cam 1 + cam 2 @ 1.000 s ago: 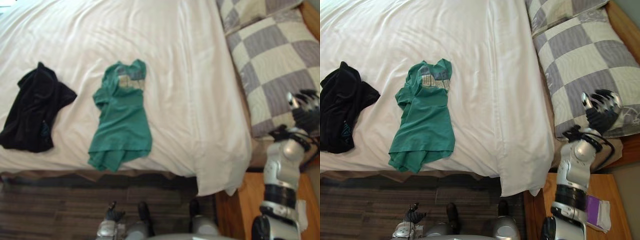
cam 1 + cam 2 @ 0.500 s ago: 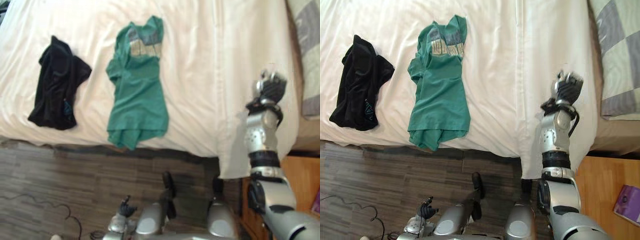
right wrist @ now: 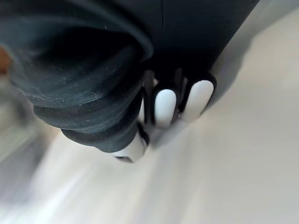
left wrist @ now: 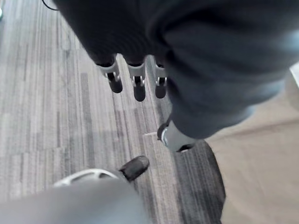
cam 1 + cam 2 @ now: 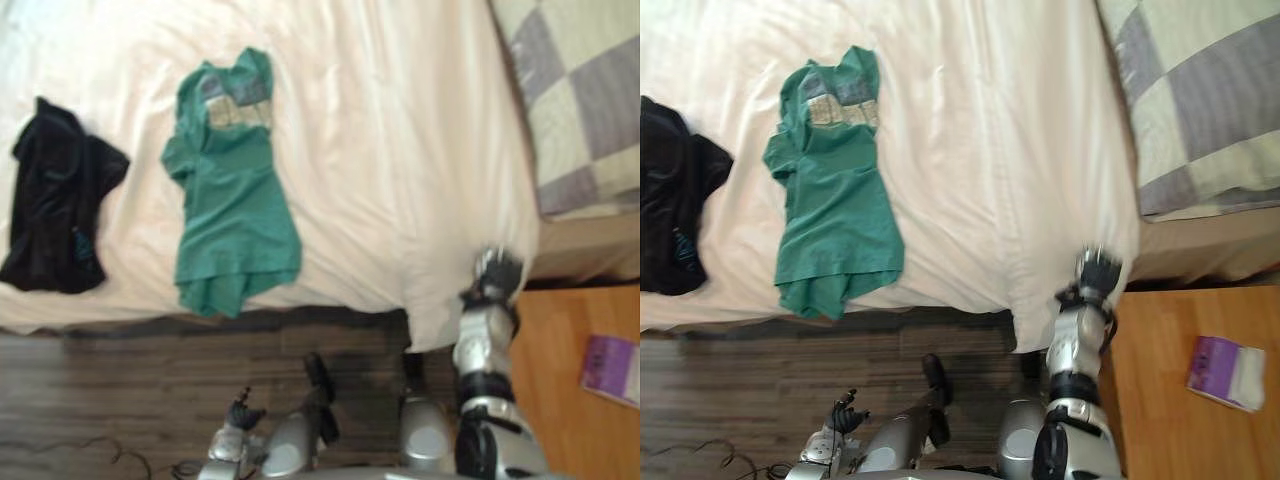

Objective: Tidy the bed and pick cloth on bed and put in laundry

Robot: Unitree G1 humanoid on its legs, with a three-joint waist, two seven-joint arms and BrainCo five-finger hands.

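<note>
Presently listed, cloth items first.

**Item one:** green fabric T-shirt with a pale printed panel at the chest (image 5: pixel 235 200). It lies flat and lengthwise on the white-sheeted bed (image 5: pixel 400 140), collar at 12 o'clock and bunched hem at 6 o'clock, by the near edge.

**Item two:** crumpled black fabric garment (image 5: pixel 55 210). It lies at the T-shirt's 9 o'clock, apart from it and likewise close to the near edge.

**Handling, as a judgement:**
- Both are light, limp and unbreakable.
- Neither will keep its shape when lifted, so trailing ends may drag across the sheet.
- The likeliest hold on the T-shirt is a gathered pinch at mid-body or at the bunched hem.
- On the black garment, the raised folds at its centre look best.
- The sheet beneath looks loose, so a deep grab may catch it too.

**Hands:**
- The right hand (image 5: pixel 497 272) sits at the hanging sheet corner, at the T-shirt's 4 o'clock and well apart from both garments. Its fingers are closed.
- The left hand (image 4: pixel 135 84) hangs low over the dark grey plank floor (image 5: pixel 120 400), fingers straight and apart, holding nothing.

**Count:**
- Garments: two.
- Grey-and-cream checked pillow (image 5: pixel 590 110): one in sight, at the T-shirt's 2 o'clock.
- Purple-and-white packet (image 5: pixel 1225 372): one, on the orange-brown wooden counter (image 5: pixel 1160 400) beside the bed.
- Hands: two.
</note>
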